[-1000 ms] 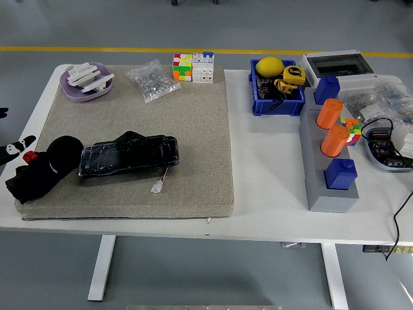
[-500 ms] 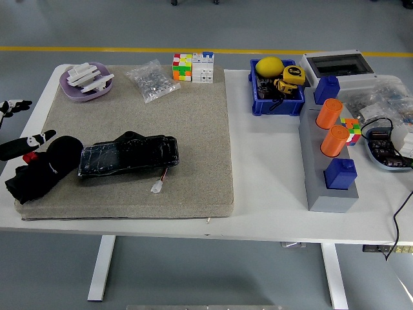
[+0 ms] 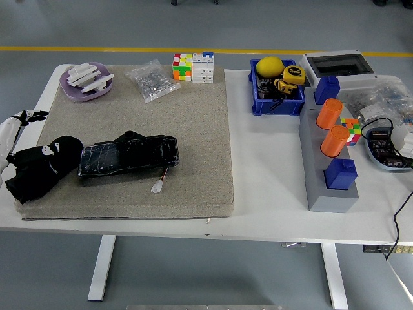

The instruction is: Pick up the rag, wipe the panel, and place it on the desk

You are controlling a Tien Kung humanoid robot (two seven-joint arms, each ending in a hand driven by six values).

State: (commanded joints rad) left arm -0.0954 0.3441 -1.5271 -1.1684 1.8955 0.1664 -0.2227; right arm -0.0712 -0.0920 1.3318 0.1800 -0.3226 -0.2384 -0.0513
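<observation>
The rag (image 3: 40,169), a crumpled black cloth, is seen at the near-left corner of the grey mat (image 3: 193,129), its lower-left end hanging toward the mat's edge. Its long axis runs diagonally, from lower left to upper right, where it touches or nearly touches the black wrapped panel (image 3: 129,155). The panel lies lengthwise, left to right, just right of the rag.

The left robot hand (image 3: 14,129) is seen at the picture's left edge, only partly in frame, over the white desk (image 3: 271,187) beside the mat. Its fingers appear loosely apart and nothing is held. The rag lies just right of and below this hand, near but not touched, as far as can be told.

The right robot hand is not in view, so the left is judged the nearer one by far. The pick-up is judged not yet done. A short reach right and downward onto the rag's upper bulk is called for. The panel's loose white connector (image 3: 157,188) could be snagged in wiping.
</observation>
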